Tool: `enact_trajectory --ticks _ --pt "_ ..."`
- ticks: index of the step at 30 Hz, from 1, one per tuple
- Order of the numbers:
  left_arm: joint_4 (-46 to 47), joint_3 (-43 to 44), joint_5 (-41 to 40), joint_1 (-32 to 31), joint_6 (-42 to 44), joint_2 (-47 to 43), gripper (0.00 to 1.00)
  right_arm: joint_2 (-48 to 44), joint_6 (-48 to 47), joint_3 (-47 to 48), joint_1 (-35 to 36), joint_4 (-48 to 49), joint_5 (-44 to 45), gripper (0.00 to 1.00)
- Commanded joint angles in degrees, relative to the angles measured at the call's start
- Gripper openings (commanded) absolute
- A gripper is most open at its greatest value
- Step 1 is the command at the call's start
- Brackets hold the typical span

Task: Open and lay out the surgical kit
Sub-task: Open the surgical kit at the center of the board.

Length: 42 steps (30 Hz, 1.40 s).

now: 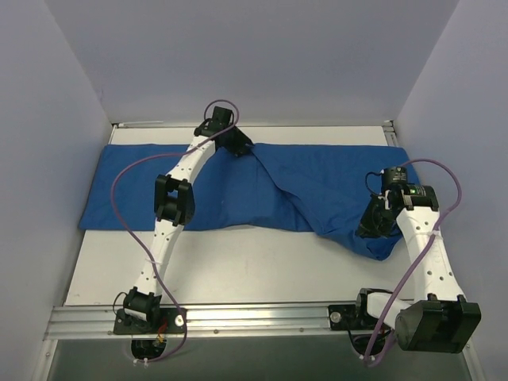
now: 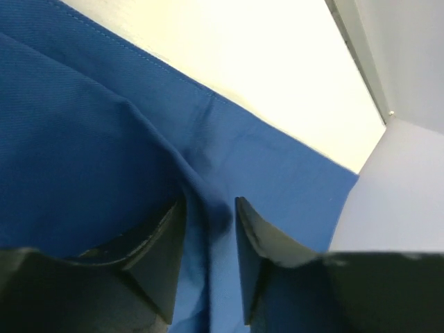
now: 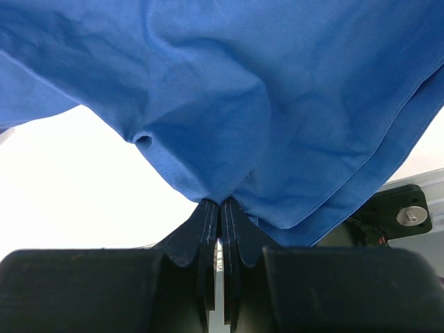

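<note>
We see the blue woven cloth wrap (image 1: 135, 190) of the kit spread in a long band across the upper middle of the overhead view. It lies on the flat white table (image 1: 238, 262) and runs from the left wall almost to the right one. Its left half lies flat and smooth. From the top centre a raised crease runs diagonally down to the right, and the lower right corner is bunched and lifted off the surface.

The left gripper (image 1: 230, 141) sits at the far edge of the wrap, at the top centre of that view. In the left wrist view (image 2: 208, 243) its two black fingers (image 2: 163, 257) stand only narrowly apart. A ridge of the wrap (image 2: 69, 139) runs down between them and fills the gap, so we read it as pinching that fold. Bare table (image 2: 263, 62) shows beyond the hemmed edge at the upper right.

The right gripper (image 1: 373, 226) is at the right of the overhead view, against the bunched corner. From the right wrist (image 3: 220, 215) we see its fingers pressed almost together on a stitched edge of the wrap (image 3: 277, 69). The fabric fans upward from the pinch and hangs in folds across the top of the frame, clear of the table (image 3: 69, 173) behind it at left.

A silver metal rail (image 1: 262, 317) crosses the bottom of the overhead view, carrying both arm bases.
</note>
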Motion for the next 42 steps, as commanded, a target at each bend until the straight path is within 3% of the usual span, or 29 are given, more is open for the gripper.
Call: enact_trajectory --ticks 1,4,5,7,12,19,27,35,42 --pt "3.05 2.35 0.56 -0.23 -0.92 -0.06 0.40 -1.67 1.05 -0.16 -0.60 -2.59 1.83 0.00" --pt "2.79 2.09 0.56 0.12 1.71 -1.19 0.22 -0.71 0.53 1.42 -0.69 -1.72 2.09 0.00" --pt "2.61 2.09 0.74 0.30 2.59 -1.63 0.10 0.43 -0.17 1.86 -0.78 -1.28 2.09 0.00" --pt "1.30 1.91 1.18 0.91 6.80 -3.12 0.02 1.84 -0.97 3.53 -0.78 0.39 2.09 0.00" --pt "-7.47 1.13 -1.45 1.09 23.90 -9.36 0.02 8.08 -2.90 8.45 -0.78 3.90 1.65 0.00" --pt "-19.70 -12.04 -6.44 -0.58 44.95 -26.56 0.02 19.23 -7.21 21.45 -1.48 5.23 5.69 0.00" --pt "-27.44 -40.83 -12.53 -6.90 45.76 -49.52 0.02 27.76 -4.49 25.68 -0.09 3.74 7.63 0.00" --pt "-28.42 -69.25 -2.25 -17.17 35.40 -72.19 0.02 32.51 -3.52 26.82 3.79 2.15 9.99 0.00" --pt "-23.67 -89.92 5.92 -25.44 19.59 -88.09 0.04 35.07 -3.26 27.89 5.46 1.71 13.09 0.00"
